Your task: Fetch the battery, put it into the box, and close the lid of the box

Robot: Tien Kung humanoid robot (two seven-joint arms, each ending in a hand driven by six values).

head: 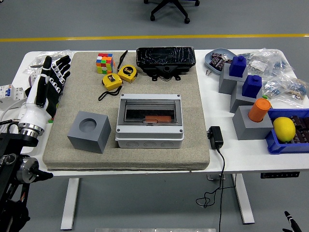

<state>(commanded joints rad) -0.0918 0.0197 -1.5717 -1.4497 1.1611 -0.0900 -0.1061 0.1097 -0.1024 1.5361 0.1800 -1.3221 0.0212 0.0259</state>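
Box well to the right of the left hand, across the mat beyond the grey cube, clear lid apparently down over an orange-brown piece; no plain battery made out elsewhere. Left hand raised over the mat's left edge on the counter, fingers spread, holding nothing. Likely slip: catching the cube while reaching across, or taking the black tray for the battery.

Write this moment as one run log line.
left hand: open, left mat edge, holds nothing | box: lid closed | right hand: just in view, bottom right corner
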